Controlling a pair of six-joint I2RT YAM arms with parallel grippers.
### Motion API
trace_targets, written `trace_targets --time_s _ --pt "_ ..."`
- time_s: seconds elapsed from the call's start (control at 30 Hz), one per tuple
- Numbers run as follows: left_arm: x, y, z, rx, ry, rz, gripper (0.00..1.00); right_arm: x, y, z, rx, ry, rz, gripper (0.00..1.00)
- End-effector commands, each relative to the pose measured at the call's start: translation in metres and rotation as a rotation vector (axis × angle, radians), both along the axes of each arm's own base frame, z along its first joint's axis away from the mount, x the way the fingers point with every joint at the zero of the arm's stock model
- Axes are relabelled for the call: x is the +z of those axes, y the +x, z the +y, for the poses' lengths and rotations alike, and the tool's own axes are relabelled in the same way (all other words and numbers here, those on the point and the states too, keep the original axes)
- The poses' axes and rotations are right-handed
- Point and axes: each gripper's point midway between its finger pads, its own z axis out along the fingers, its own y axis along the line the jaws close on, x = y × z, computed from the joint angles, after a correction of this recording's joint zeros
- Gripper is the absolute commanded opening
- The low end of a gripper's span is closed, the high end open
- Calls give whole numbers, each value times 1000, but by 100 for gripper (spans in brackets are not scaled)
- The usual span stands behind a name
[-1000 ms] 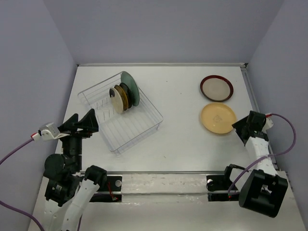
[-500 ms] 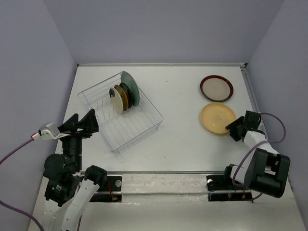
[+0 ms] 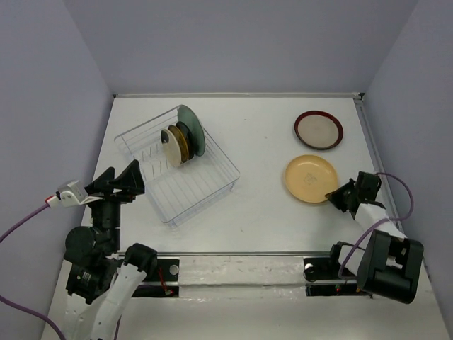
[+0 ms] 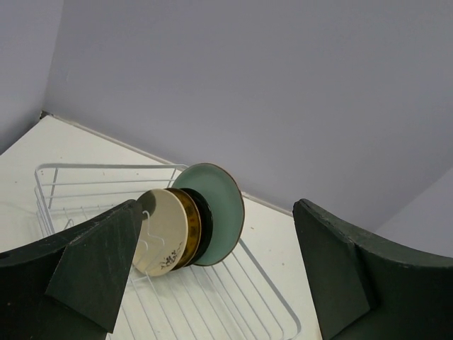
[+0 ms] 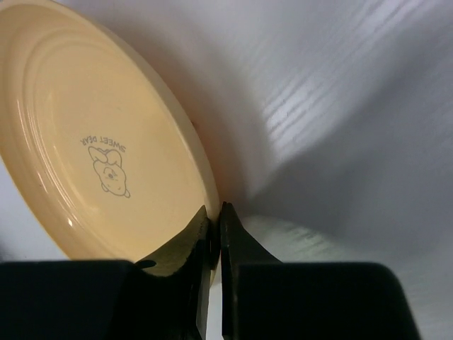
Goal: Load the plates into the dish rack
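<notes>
The right hand pinches the near-right rim of the orange-yellow plate, its face turned up above the table, while the left hand stands wide open.

My left gripper has its two dark fingers spread wide. Between them I see the dish rack on the white worktop, toward its far edge under the wall. Four plates stand on edge in the rack, packed together: the cream plate nearest me, then the yellow plate, the black plate and the mint-green plate behind.
</notes>
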Motion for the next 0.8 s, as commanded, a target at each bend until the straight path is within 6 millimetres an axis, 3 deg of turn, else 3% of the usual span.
trace_targets --time_s 0.0,0.1,0.17,0.23,0.27,0.3,0.33,0.37,0.4,0.43,0.47,0.5,0.6,0.67,0.7,0.73,0.77 --pt "11 1 4 23 -5 -37 99 16 -9 25 78 31 -54 7" --pt "10 3 4 28 1 -30 99 51 -5 38 106 -38 -128 7" --pt "8 7 2 26 7 -18 99 98 5 58 161 -73 -234 7" --pt "7 9 3 35 10 -9 99 128 12 83 225 -132 -288 7" --pt "4 13 2 38 15 4 99 160 23 83 200 -191 -338 7" --pt "3 15 3 44 17 13 99 175 22 113 288 -199 -367 7" --pt "1 17 2 47 22 23 99 188 32 105 244 -237 -380 7" --pt "-2 20 2 51 25 38 99 202 29 138 333 -253 -409 7" --pt "-5 26 2 61 33 67 99 201 35 152 363 -309 -388 7" --pt "-10 30 3 70 37 92 99 238 38 172 368 -374 -463 7" --pt "-15 35 3 77 43 118 99 237 51 181 351 -460 -442 7" --pt "-16 36 4 86 44 128 99 272 59 198 350 -461 -506 7" --pt "-18 39 8 108 36 142 99 292 66 256 436 -558 -546 7" --pt "-20 39 14 142 30 154 99 303 85 293 441 -636 -560 7" --pt "-20 39 18 164 24 160 99 283 90 322 482 -689 -534 7" --pt "-20 38 20 174 21 162 99 308 96 339 469 -667 -580 7" --pt "-20 38 21 182 19 161 99 308 98 351 489 -706 -578 7"
